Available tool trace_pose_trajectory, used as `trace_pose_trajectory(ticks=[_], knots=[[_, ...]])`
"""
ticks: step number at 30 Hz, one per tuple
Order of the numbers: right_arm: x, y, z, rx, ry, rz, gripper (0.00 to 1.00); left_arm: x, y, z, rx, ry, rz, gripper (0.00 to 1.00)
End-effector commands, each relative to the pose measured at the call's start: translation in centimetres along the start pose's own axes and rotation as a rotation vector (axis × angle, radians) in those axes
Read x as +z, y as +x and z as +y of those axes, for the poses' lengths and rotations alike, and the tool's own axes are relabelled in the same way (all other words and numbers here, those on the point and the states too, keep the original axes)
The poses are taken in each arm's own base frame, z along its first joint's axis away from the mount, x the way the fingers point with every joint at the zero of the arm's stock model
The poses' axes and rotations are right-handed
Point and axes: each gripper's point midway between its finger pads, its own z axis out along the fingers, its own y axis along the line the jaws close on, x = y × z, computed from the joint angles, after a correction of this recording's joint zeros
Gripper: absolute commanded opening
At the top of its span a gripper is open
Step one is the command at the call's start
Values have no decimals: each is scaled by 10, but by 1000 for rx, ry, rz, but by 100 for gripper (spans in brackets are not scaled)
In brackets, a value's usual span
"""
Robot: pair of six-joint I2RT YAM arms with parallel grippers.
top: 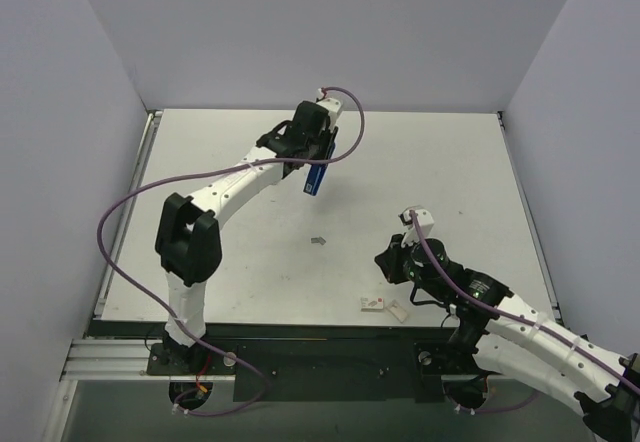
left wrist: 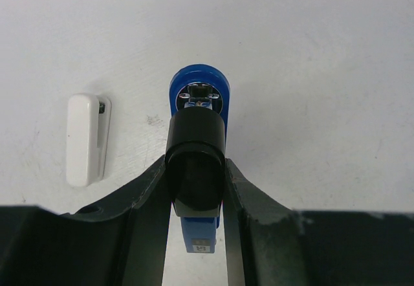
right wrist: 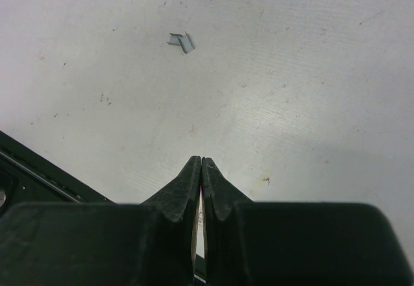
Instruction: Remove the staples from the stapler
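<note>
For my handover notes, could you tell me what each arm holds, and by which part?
The left gripper clamps the blue stapler by its sides, around mid-length; the right gripper, shut, holds nothing.

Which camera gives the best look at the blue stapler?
The left wrist view: the blue stapler fills the middle of the picture, clamped between the fingers of the left gripper. The top external view shows it only as a small blue sliver under that arm's wrist. The right wrist view misses it entirely.
</note>
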Motion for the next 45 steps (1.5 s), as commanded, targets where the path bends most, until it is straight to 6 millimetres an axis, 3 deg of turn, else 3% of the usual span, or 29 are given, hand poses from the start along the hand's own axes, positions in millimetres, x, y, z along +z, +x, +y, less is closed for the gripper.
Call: trace_pose_trajectory(ticks=[1, 2, 3, 7, 14, 19, 23, 26, 28, 29, 31, 33, 37, 39, 40, 43, 44, 45], knots=[[-1, -6, 7, 42, -31, -32, 0, 13, -24, 20, -8, -4, -3, 0], [-3, -7, 7, 46, -35, -38, 0, 14, -31, 21, -12, -2, -13, 0], [-3, -7, 7, 44, -37, -39, 0, 25, -19, 27, -12, -6, 29, 0], [-4, -7, 8, 46, -45, -38, 0, 50, -12, 43, -25, -29, 80, 0], [-3, 1, 8, 53, -44, -12, 0, 96, 36, 55, -38, -51, 205, 0], [-5, 3, 5, 59, -34, -1, 0, 117, 56, 57, -46, -66, 241, 0], [-8, 8, 0, 61, -14, 11, 12, 127, 67, 58, -47, -75, 252, 0], [-11, 9, -4, 66, 0, 10, 22, 129, 66, 56, -45, -64, 241, 28], [-13, 12, -7, 69, 12, 18, 29, 127, 63, 57, -44, -68, 229, 38], [-15, 12, -9, 70, 21, 20, 32, 127, 61, 57, -44, -67, 217, 51], [-17, 14, -11, 74, 32, 29, 36, 120, 50, 58, -41, -69, 186, 70], [-21, 19, -14, 71, 41, 54, 37, 109, 35, 60, -43, -77, 144, 82], [-28, 32, -19, 79, 68, 119, 40, 74, -3, 60, -43, -84, 59, 84], [-31, 41, -24, 83, 91, 155, 40, 44, -31, 61, -62, -86, -7, 86], [-33, 46, -27, 86, 103, 176, 41, 38, -32, 61, -66, -87, -9, 86], [-38, 62, -35, 94, 142, 239, 42, -11, -63, 53, -89, -66, -92, 87], [-40, 68, -37, 97, 151, 267, 42, -21, -61, 48, -91, -54, -95, 87], [-42, 73, -39, 97, 165, 290, 42, -46, -75, 40, -99, -34, -144, 87]])
